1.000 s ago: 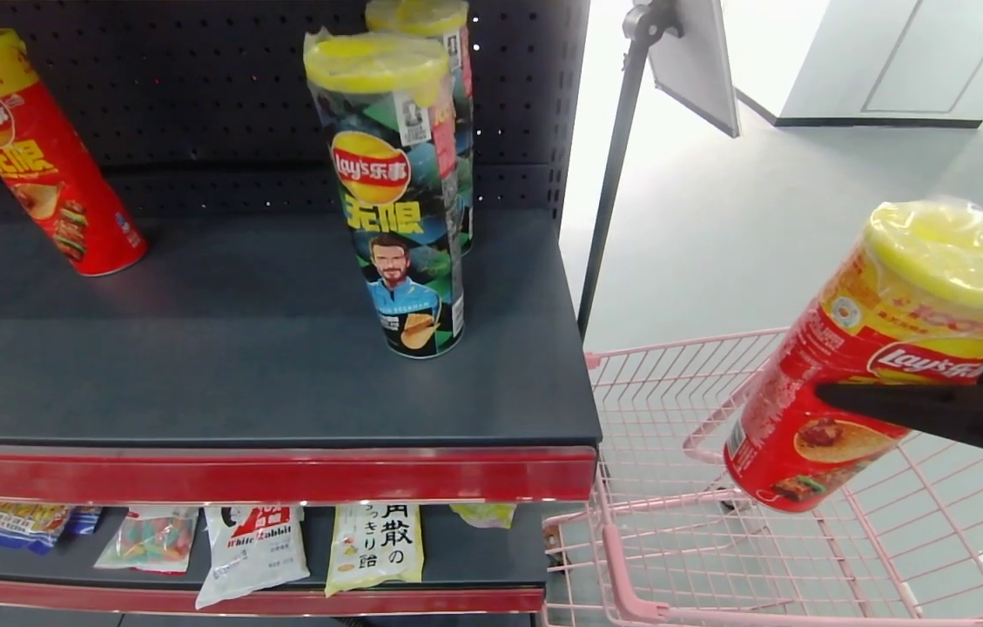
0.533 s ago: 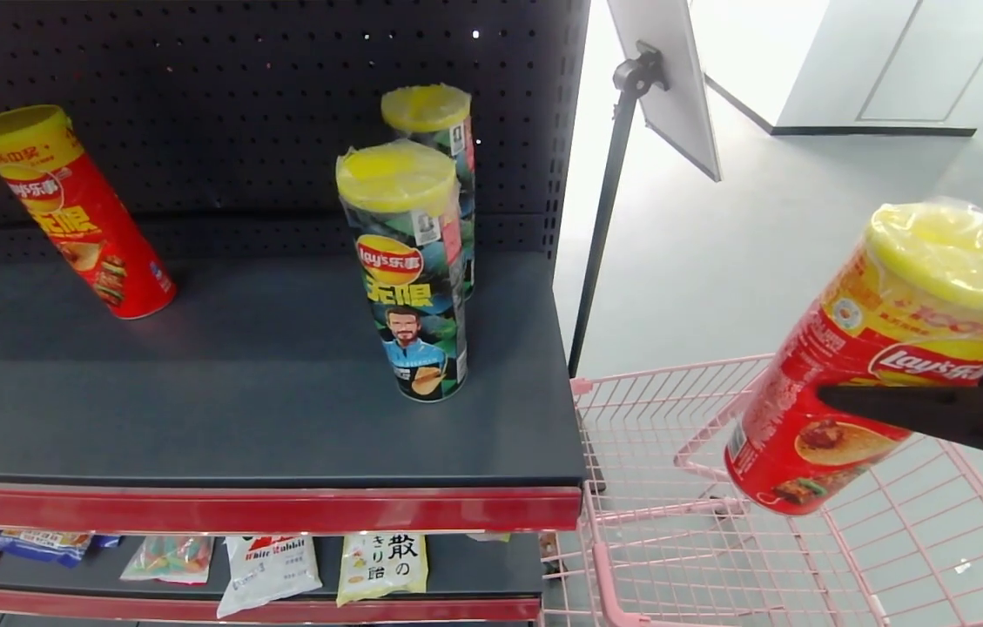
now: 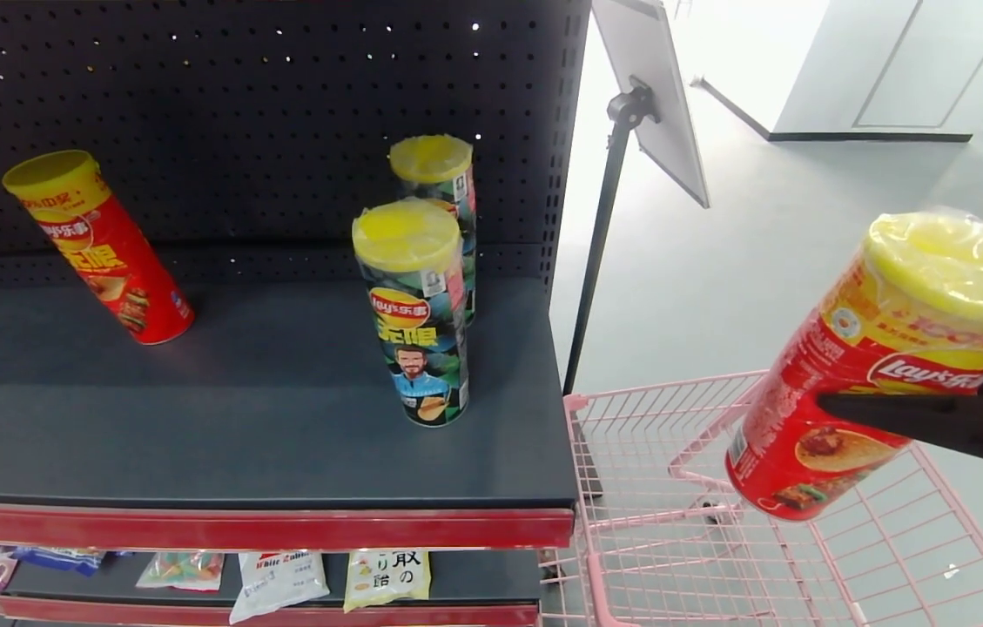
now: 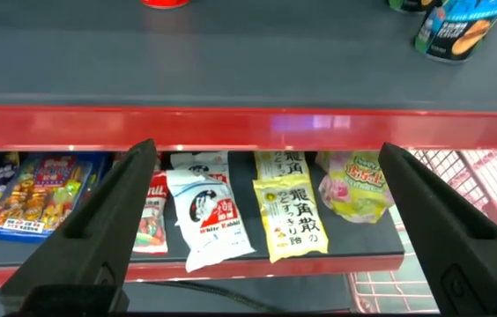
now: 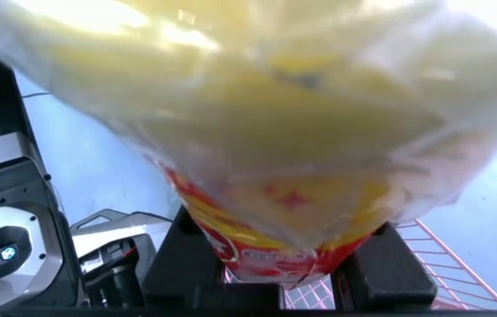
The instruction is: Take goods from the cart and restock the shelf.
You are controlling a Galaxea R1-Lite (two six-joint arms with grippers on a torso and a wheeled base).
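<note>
My right gripper (image 3: 878,396) is shut on a red chip can (image 3: 892,348) with a yellow lid. It holds the can tilted in the air above the pink cart (image 3: 630,453), to the right of the shelf (image 3: 239,418). In the right wrist view the can (image 5: 275,158) sits between the black fingers (image 5: 204,255). On the shelf a red can (image 3: 99,248) stands at the back left. A green can (image 3: 417,313) stands near the right end, with another green can (image 3: 439,183) behind it. My left gripper (image 4: 266,238) is open in front of the shelf's red front edge (image 4: 248,123).
Below the top shelf, a lower shelf holds several snack bags (image 4: 293,211), which also show in the head view (image 3: 273,579). A sign on a black pole (image 3: 609,200) stands between shelf and cart. A pegboard wall (image 3: 239,104) backs the shelf. Open grey floor lies beyond the cart.
The head view has shifted, so the shelf and its cans now sit lower and smaller in the picture. The right gripper keeps the red can in the same hold.
</note>
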